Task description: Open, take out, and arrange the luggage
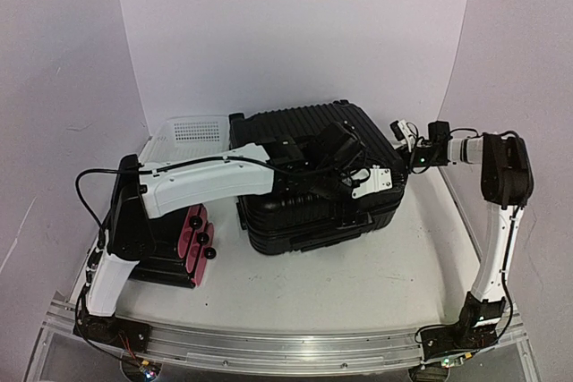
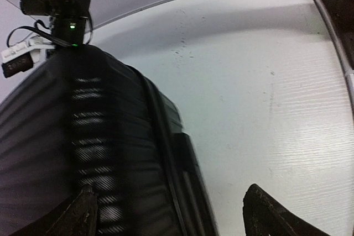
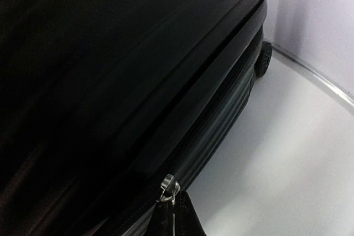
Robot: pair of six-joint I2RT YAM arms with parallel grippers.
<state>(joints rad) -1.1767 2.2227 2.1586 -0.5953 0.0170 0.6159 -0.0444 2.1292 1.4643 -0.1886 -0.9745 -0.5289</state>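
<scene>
ribbed black luggage (image 1: 300,124) lies flat mid-table, shell glossy. left gripper (image 2: 168,205) spread wide over its edge; right gripper (image 3: 172,208) pinches the zipper pull (image 3: 168,183).

Three things on the white bench (image 1: 394,266).
Black luggage (image 1: 304,221) lies mid-bench, pink-sided case (image 1: 190,237) to its left, white basket (image 1: 199,129) behind that.

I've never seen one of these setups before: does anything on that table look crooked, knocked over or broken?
Nothing looks spilled or broken. The luggage sits slightly askew to the edges of the table. Beside it, the smaller case stands upright, its pink side and black knobs facing the luggage.
</scene>
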